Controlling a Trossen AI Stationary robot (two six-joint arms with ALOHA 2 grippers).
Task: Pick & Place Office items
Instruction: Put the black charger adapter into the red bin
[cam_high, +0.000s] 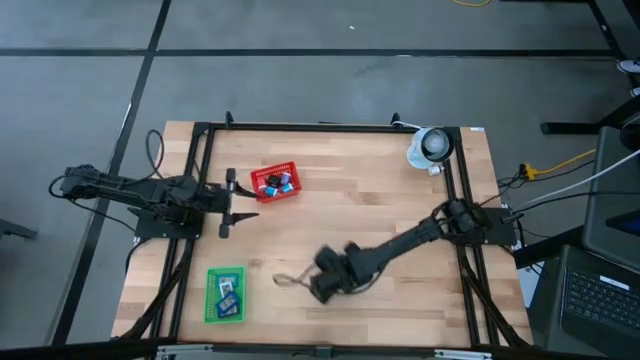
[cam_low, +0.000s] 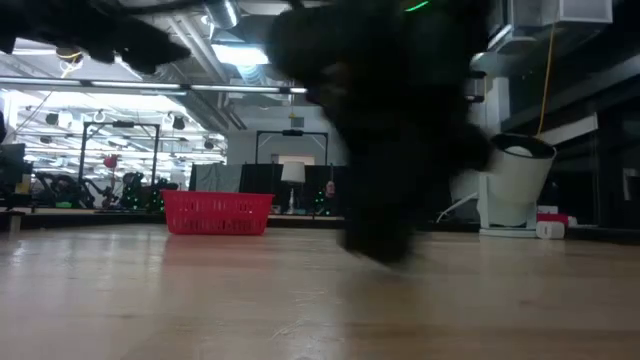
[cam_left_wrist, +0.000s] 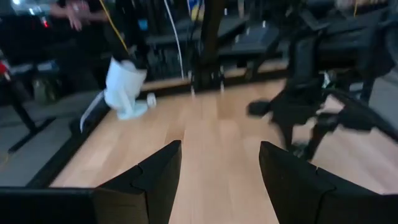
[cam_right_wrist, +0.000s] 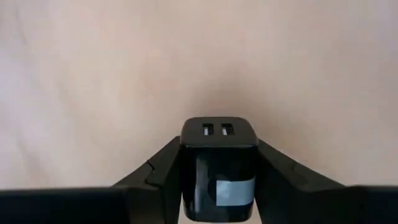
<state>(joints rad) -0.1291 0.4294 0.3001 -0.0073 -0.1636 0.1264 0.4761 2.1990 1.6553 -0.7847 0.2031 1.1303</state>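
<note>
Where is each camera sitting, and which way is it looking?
High view: above the table, looking straight down; shows both arms, the red basket and green tray.
Low view: at table-top height, looking level across to the red basket; a dark arm blocks the middle.
Left wrist view: on the left arm, looking past the open left gripper across the wood at the other arm.
Right wrist view: on the right arm, looking down at the right gripper shut on a black charger.
Shared: high and low views both show the red basket.

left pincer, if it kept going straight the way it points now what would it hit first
Probably nothing nearby: the open left pincer points across bare table. Farther off, the right arm stands slightly to one side; depth is unclear.
</note>
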